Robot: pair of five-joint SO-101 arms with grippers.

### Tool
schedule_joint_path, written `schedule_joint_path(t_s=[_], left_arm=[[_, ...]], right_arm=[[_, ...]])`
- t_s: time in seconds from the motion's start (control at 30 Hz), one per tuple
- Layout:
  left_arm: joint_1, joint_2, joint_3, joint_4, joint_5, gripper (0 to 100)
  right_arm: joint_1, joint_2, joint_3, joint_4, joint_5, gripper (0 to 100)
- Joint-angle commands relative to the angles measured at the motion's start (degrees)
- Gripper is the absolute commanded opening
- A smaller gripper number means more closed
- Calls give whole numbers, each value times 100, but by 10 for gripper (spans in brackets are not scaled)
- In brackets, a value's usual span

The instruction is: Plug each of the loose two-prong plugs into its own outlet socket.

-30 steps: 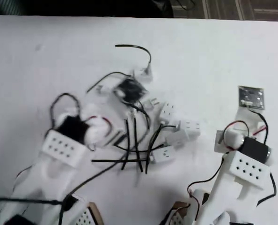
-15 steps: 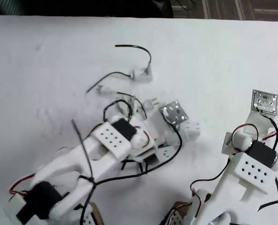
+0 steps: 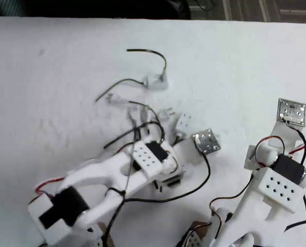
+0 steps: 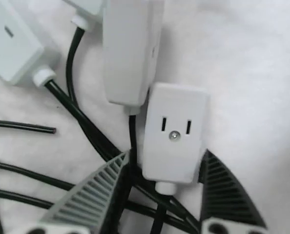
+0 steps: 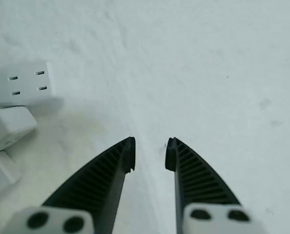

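On the white desk (image 3: 50,67), the white left arm (image 3: 117,175) lies across the middle of the front half, over a tangle of black cords (image 4: 86,131) and white outlet blocks. Its left end effector (image 4: 164,156) has its two ribbed fingers spread wide on either side of the cord end of a white rectangular two-slot outlet socket (image 4: 173,131). The socket lies flat, face up, between them, and it is unclear whether either finger presses on it. A long white plastic housing (image 4: 130,48) lies just beside the socket's far end, and another white socket block (image 4: 10,41) sits further off among the cords. Toward the middle of the desk lie a small white two-prong plug (image 3: 167,113) and, further back, a white plug on a curled black cord (image 3: 155,81). Near the right edge, the right end effector (image 5: 150,148) hangs over bare desk, its fingers parted by a narrow gap and holding nothing. A white four-slot outlet block (image 5: 25,84) is off to its side.
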Motion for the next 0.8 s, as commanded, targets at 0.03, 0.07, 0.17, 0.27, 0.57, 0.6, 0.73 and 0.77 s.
schedule_joint_path(t_s=[0.03, 0.07, 0.17, 0.27, 0.57, 0.6, 0.73, 0.77], left_arm=[[40, -4, -211, -202, 62, 128], [40, -4, -211, -185, 62, 120], [31, -233, -176, -44, 35, 76], [-4, -857, -211, 448, 18, 23], [-532, -3495, -35, 2013, 9, 24], [-629, -3767, -44, 2207, 9, 24], [-971, -4769, -26, 3051, -475, 24], [-1077, -4971, -26, 3253, -563, 24]], right_arm=[[48, -22, -79, -84, 0, 111], [48, -22, -79, -84, 0, 111], [48, -22, -79, -84, 0, 111], [48, -22, -79, -84, 0, 111], [4, -22, -70, -75, 0, 111], [4, -22, -70, -75, 0, 111], [4, -22, -70, -48, 0, 111], [4, -13, -70, -48, 0, 111]])
